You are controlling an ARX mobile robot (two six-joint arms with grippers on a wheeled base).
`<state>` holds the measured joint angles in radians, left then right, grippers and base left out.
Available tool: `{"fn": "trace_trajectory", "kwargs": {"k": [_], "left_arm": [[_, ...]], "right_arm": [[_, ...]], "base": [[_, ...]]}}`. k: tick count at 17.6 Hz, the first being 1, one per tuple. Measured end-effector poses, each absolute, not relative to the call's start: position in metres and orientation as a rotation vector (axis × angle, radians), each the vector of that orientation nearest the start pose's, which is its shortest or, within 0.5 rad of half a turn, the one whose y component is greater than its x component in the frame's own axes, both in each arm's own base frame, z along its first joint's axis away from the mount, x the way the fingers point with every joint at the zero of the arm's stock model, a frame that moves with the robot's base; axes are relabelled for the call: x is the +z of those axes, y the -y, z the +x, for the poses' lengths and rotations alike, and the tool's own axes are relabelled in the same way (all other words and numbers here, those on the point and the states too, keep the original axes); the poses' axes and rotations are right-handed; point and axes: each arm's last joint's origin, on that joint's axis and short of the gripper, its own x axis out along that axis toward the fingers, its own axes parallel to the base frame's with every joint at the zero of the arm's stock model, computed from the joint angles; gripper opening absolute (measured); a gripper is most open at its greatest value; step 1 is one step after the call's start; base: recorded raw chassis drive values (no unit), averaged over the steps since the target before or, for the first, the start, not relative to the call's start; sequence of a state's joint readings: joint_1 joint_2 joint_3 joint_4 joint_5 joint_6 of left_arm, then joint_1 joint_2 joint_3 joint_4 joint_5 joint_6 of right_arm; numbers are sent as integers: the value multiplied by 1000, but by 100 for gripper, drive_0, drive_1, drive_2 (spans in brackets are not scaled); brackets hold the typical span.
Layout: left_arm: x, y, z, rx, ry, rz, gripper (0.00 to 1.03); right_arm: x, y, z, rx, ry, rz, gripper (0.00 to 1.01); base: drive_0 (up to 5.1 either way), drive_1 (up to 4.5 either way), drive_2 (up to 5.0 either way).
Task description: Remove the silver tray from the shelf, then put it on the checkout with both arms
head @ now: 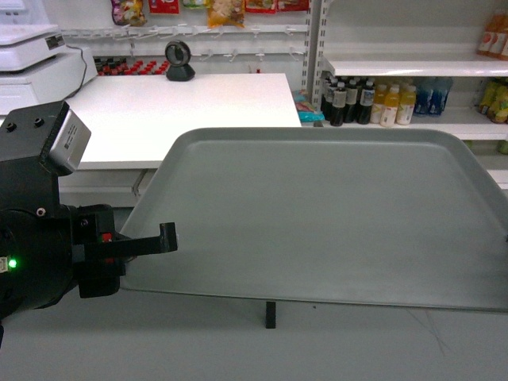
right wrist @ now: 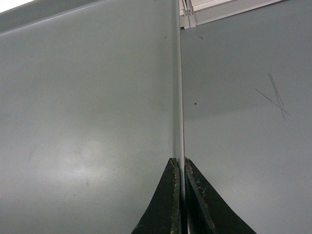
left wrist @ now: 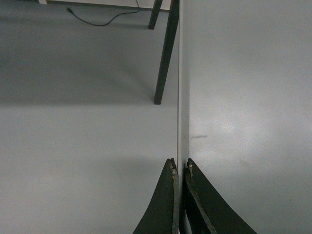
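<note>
Our left pincer (left wrist: 179,168) clamped on the silver tray (head: 333,214) rim at lower left, our right pincer (right wrist: 179,165) nipping its opposite edge, tray bare, filling mid-frame above the floor, white checkout table (head: 182,111) upper left, bottles (head: 373,99) on shelf (head: 413,67) upper right.

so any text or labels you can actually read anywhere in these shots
None can be read.
Label on the silver block on the left arm: print too small.
Bottles on the shelf: labels blurred.
Hanging snack packets: print too blurred.
Scale at top left: nothing legible.
Silver tray, clamped by the left gripper and right gripper: unmarked.
</note>
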<state>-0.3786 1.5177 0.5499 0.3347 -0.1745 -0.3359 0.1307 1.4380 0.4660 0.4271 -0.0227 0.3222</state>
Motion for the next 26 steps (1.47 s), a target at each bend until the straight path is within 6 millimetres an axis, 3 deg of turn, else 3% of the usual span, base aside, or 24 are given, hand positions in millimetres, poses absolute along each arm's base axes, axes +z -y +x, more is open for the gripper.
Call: {"fn": "trace_trajectory", "kwargs": {"k": [26], "left_arm": [[143, 95, 255, -90, -633, -150, 2]], "right_arm": [[146, -35, 253, 63, -564, 282, 2]], "base": [[-494, 247, 247]]}}
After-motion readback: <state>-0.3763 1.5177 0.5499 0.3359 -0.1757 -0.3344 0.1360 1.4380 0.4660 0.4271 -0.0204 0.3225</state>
